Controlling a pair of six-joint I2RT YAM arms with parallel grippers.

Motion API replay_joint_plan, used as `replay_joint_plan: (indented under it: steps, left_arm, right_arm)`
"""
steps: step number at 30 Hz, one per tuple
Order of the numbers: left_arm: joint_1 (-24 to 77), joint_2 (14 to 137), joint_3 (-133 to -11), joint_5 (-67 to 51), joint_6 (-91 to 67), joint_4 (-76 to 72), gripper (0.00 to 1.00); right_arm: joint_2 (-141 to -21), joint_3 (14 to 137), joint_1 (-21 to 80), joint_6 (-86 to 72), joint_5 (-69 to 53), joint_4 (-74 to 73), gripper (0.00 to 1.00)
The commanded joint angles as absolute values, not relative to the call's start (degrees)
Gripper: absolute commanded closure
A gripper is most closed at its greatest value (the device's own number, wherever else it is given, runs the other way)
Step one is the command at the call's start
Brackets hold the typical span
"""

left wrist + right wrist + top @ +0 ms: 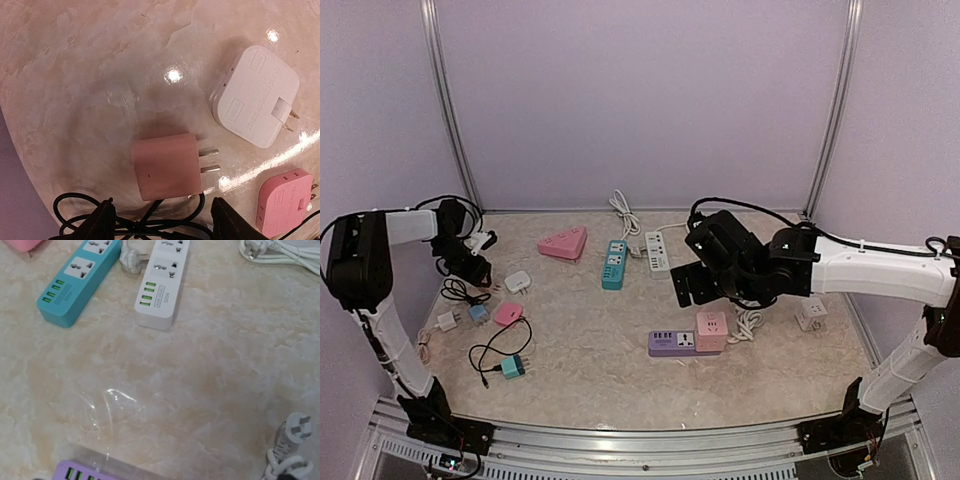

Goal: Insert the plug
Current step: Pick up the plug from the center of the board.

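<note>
While left gripper (162, 204) hovers spread | pink plug (167, 165) just ahead, untouched

Lilac walls (640, 100), seemingly marble tabletop (590, 335)

On marbled table (600, 385): pink triangular socket block (564, 243) far, left of centre. At left, white flat adapter (518, 282), prongs out; pink flat adapter (507, 314) just nearer. Nearer still, teal plug (512, 367) with looped black cable (473, 354). Well apart at right, white cube adapter (810, 313).
</note>
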State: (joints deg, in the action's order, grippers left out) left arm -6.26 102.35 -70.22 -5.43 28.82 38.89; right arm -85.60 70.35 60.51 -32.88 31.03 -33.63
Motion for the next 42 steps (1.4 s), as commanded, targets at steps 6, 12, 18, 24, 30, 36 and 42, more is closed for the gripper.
replay_joint_plan:
  steps: [6,12,18,24,30,36,42]
  left_arm:
    - [-5.1,107.2,-70.8,-6.8,31.9,39.1,0.40]
    - [-4.4,107.4,-71.0,-6.5,33.5,37.6,0.50]
    - [-4.1,108.7,-71.8,-7.1,35.8,39.2,0.57]
    - [-3.6,109.3,-72.2,-8.1,35.6,38.8,0.45]
    - [-2.6,110.5,-73.0,-6.3,35.2,38.3,0.48]
    - [-2.5,110.0,-72.9,-6.6,35.9,39.2,0.79]
    - [-0.6,101.9,-72.3,-5.2,38.2,41.2,1.00]
  right_arm:
    - [-87.3,72.3,60.0,-33.4,30.7,-35.2,0.00]
    - [-87.6,72.6,60.0,-32.2,29.6,-34.2,0.00]
    - [-87.2,72.6,59.9,-31.6,29.1,-33.6,0.00]
    - [-86.6,72.4,59.9,-31.2,28.8,-33.2,0.00]
    - [-86.7,72.4,59.9,-31.3,28.1,-33.1,0.00]
    - [-86.4,72.4,59.9,-31.4,28.1,-33.0,0.00]
    - [-85.7,74.8,59.5,-31.7,25.8,-33.3,0.00]
